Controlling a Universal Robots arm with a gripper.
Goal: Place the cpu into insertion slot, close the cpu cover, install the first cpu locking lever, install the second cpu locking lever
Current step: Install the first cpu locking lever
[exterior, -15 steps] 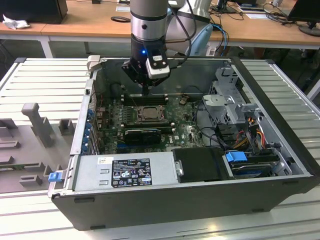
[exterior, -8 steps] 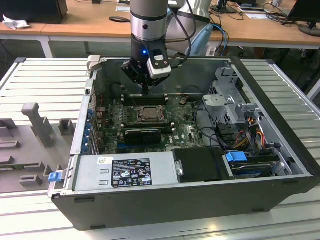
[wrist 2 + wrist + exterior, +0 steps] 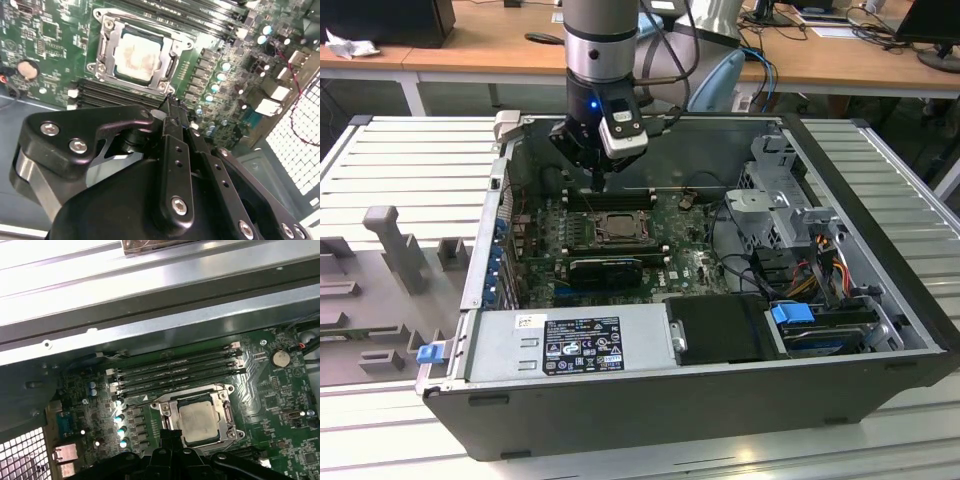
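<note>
Your cpu (image 3: 136, 54) sits seated under the closed cpu cover (image 3: 107, 47); gripper (image 3: 172, 107), fingers together and empty, hovers just beside.

Big open computer box (image 3: 650, 400) on a grey table (image 3: 410, 160). Green board (image 3: 695, 262) inside. Blue clip (image 3: 792, 313) near right.

Ribbed grey table (image 3: 900, 190) carries open computer case (image 3: 720, 395); grey fixture blocks (image 3: 390, 250) alongside.

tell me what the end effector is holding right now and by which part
Nothing that can be seen. The end effector hangs beside the socket; the cpu already lies in the slot under the closed cover.
</note>
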